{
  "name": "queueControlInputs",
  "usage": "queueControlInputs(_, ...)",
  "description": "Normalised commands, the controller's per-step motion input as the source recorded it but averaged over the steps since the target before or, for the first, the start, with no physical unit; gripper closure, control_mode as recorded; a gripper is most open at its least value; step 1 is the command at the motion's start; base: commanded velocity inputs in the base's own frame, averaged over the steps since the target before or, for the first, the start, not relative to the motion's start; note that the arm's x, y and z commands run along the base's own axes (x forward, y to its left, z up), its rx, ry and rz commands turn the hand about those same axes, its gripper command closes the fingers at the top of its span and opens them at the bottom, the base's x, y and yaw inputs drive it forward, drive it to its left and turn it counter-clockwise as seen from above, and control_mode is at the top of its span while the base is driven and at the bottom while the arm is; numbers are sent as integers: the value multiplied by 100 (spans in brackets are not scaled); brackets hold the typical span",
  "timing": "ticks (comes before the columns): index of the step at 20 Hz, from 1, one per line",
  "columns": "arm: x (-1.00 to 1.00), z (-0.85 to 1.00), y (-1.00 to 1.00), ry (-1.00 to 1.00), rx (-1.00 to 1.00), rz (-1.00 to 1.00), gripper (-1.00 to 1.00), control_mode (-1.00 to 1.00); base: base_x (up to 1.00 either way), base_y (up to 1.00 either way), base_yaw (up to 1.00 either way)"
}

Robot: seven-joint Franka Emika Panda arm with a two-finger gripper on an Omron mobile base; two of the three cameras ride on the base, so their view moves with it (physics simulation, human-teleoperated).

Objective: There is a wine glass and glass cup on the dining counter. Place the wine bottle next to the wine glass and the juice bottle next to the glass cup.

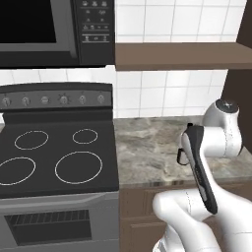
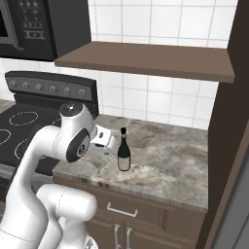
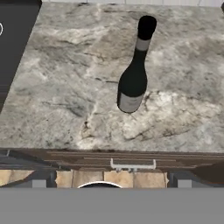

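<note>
We cannot tell whether the fingers are apart or together; the gripper (image 2: 108,139) is mostly hidden behind the arm's wrist. It hangs just left of the wine bottle (image 2: 123,151), not touching it. We see the bottle upright on the marbled counter (image 2: 170,160), near its front edge, right of the stove (image 2: 24,121). A brown shelf (image 2: 151,59) runs above.

You had the wine bottle (image 2: 124,151) standing upright on the marbled worktop (image 2: 170,160), a tall, slim, dark bottle with a long narrow neck, a dark cap and a pale label low on its body. From the hand camera the wine bottle (image 3: 133,72) stood alone, back from the worktop's front edge.
</note>
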Motion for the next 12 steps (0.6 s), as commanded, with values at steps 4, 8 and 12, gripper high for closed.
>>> queueControlInputs(4,-12,0,-32,-7,0,48,-100,-100,0,0,0)
queueControlInputs(8,0,0,-37,-4,0,29,-100,-100,0,0,0)
queueControlInputs(12,0,0,-44,-5,0,29,-100,-100,0,0,0)
